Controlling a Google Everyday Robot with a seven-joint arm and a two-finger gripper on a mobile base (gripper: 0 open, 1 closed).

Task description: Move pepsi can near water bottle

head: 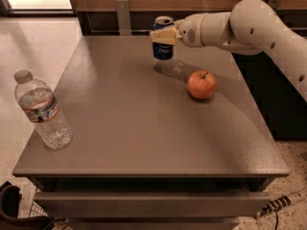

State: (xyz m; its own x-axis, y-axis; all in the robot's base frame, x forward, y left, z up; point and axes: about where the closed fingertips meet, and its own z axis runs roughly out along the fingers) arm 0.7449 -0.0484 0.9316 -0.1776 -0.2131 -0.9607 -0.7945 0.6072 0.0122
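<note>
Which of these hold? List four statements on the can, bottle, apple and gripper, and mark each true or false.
1. The gripper is closed on the pepsi can at the far side of the table. True.
2. The water bottle lies on its side. False: it stands upright at the near left corner.
3. The apple sits between can and bottle. False: it is to the can's right, away from the bottle.
4. Can and bottle are far apart. True.

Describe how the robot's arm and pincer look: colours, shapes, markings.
The arm is off-white: thick, rounded, tube-like segments with small dark dots on the shell. The pincer, at the pepsi can near the far edge of the table, has pale yellowish fingers.
</note>
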